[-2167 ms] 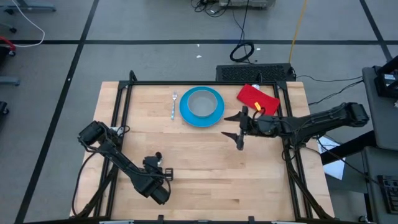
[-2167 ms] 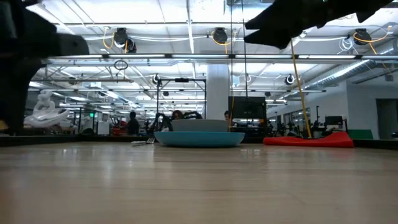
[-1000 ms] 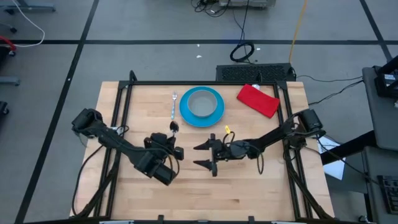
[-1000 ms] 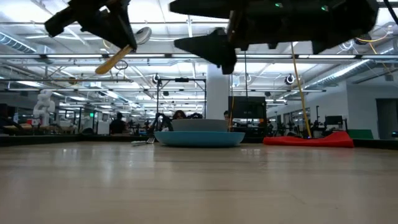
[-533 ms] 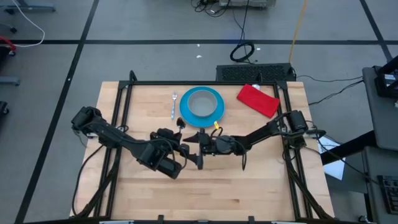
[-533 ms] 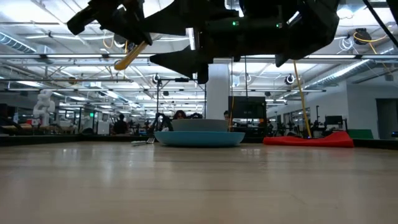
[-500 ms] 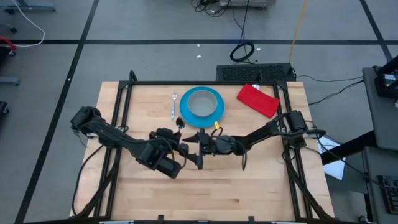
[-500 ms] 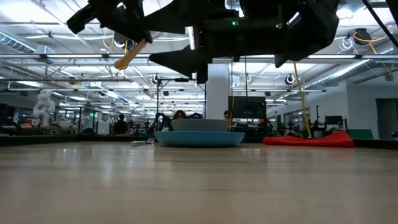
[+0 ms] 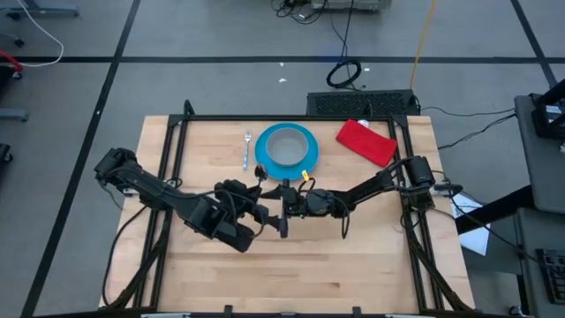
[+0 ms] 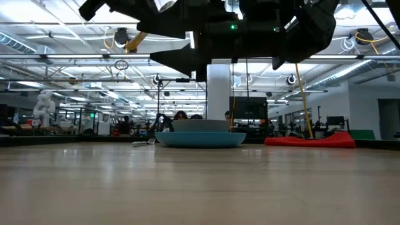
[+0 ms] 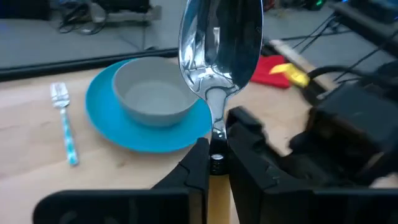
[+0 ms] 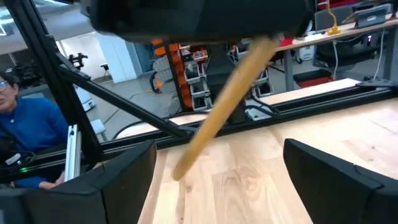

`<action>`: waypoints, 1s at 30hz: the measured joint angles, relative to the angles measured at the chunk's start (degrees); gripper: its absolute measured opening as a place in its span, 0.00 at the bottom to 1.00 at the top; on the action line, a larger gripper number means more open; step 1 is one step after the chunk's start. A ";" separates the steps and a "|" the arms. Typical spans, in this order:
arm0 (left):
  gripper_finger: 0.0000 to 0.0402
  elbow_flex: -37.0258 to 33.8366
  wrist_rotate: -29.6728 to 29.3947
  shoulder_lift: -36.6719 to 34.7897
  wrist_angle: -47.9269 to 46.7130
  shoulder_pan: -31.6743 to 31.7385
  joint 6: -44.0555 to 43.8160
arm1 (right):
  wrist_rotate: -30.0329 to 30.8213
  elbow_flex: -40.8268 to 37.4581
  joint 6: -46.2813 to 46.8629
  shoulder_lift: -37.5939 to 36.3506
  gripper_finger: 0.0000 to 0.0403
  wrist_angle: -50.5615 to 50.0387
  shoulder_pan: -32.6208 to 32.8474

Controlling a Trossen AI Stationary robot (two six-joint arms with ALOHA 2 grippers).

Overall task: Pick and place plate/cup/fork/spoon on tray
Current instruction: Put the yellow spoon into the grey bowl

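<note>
We see the left hand (image 11: 214,163) pinching the shiny-bowled, wooden-handled spoon (image 11: 219,46) mid-counter, 6 o'clock of the round blue plate (image 9: 287,150); right hand (image 9: 284,209) spread, facing it.

Left gripper (image 11: 214,163) clamped shut mid-table, facing spread-open right gripper (image 9: 284,212)

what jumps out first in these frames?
The two arms meet mid-table: the left gripper holds the spoon upright in the air, its shiny bowl filling the left wrist view, while the right gripper waits open facing the handle. Behind them at the table's far edge, the cup sits on the blue plate, between the fork and a red cloth.
</note>
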 joint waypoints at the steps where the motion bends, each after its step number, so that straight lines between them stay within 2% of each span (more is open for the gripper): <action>1: 0.11 0.00 -0.18 -0.24 1.44 0.01 1.41 | -0.16 0.00 -0.10 -0.02 0.84 0.15 0.00; 4: 0.11 0.02 -0.93 -0.62 4.75 0.18 6.12 | -2.40 -0.02 0.20 0.00 0.80 1.89 0.00; 9: 0.11 0.00 -0.92 -0.96 10.51 0.32 12.97 | -2.65 -0.02 0.31 -0.01 0.72 3.20 0.02; 17: 0.11 0.00 -0.90 -0.90 14.16 0.34 16.74 | -2.61 -0.02 0.45 -0.02 0.57 4.01 0.02; 30: 0.12 0.00 -1.20 -0.90 14.46 0.33 17.84 | -2.55 -0.02 2.71 -0.02 0.14 3.77 0.02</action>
